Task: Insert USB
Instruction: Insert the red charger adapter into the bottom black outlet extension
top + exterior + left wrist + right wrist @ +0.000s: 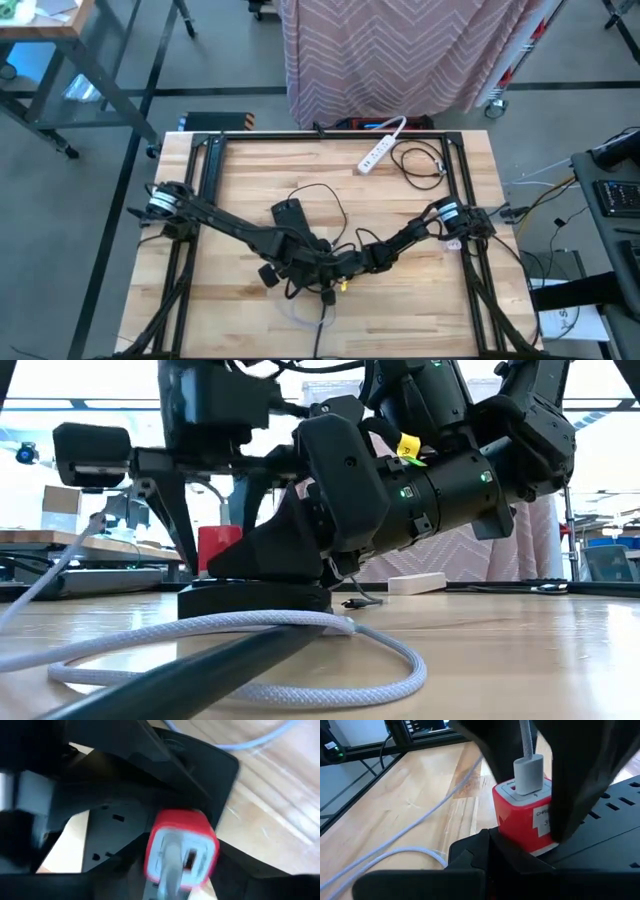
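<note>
A red cube charger (520, 815) stands upright, plugged into a black power strip (610, 835) at the middle of the table. A white USB plug (527, 772) sticks in the charger's top face. Its white braided cable (250, 660) loops over the wood toward the near edge. My left gripper (294, 267) points down over the charger, open. Its fingers (580, 785) stand on either side of the plug with a gap to it. My right gripper (487, 851), shut, comes in low from the table's right to the foot of the charger. My right gripper rests its shut fingers (285, 550) on the power strip's top (250, 598), right beside the charger's foot. It comes slanting down from the table's right. The strip lies flat on the table. Whether the fingertips also touch the red charger, I cannot tell.
A white power strip (378, 150) and a coiled black cord (420, 160) lie at the table's far right. Black cables (320, 200) curl around the middle, behind the arms. A striped cloth (400, 60) hangs beyond the far edge.
</note>
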Controlling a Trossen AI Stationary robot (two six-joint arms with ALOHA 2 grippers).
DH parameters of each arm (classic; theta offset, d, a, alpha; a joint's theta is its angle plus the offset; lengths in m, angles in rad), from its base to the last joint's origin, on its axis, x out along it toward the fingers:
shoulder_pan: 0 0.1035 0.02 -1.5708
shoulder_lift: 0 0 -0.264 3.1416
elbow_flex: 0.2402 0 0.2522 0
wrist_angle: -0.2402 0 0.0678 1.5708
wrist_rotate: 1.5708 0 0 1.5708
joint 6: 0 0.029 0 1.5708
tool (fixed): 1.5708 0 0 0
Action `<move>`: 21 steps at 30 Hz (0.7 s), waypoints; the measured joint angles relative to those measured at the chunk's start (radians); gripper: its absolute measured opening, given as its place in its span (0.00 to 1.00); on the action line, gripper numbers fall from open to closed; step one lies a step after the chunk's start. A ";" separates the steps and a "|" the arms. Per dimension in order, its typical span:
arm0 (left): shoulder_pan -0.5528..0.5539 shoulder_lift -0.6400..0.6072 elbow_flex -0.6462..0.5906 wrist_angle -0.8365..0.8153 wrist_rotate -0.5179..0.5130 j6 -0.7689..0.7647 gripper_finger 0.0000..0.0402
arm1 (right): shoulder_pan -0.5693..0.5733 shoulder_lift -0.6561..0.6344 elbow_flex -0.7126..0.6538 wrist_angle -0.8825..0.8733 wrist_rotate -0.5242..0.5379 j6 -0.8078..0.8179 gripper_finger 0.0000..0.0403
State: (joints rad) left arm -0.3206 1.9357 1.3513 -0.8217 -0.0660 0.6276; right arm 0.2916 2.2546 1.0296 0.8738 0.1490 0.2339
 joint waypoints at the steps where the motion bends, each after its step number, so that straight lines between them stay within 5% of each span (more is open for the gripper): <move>1: -0.002 -0.005 0.008 -0.006 -0.005 -0.011 0.43 | 0.000 0.001 -0.002 0.007 0.001 -0.008 0.00; 11: -0.005 -0.108 0.027 -0.059 0.002 -0.077 0.54 | -0.002 0.000 -0.001 -0.002 -0.019 0.020 0.00; 21: -0.010 -0.104 0.026 -0.031 -0.001 -0.089 0.44 | -0.002 0.000 -0.001 -0.002 -0.019 0.029 0.00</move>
State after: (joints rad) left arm -0.3309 1.8318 1.3777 -0.8527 -0.0672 0.5381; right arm 0.2901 2.2547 1.0286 0.8722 0.1295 0.2629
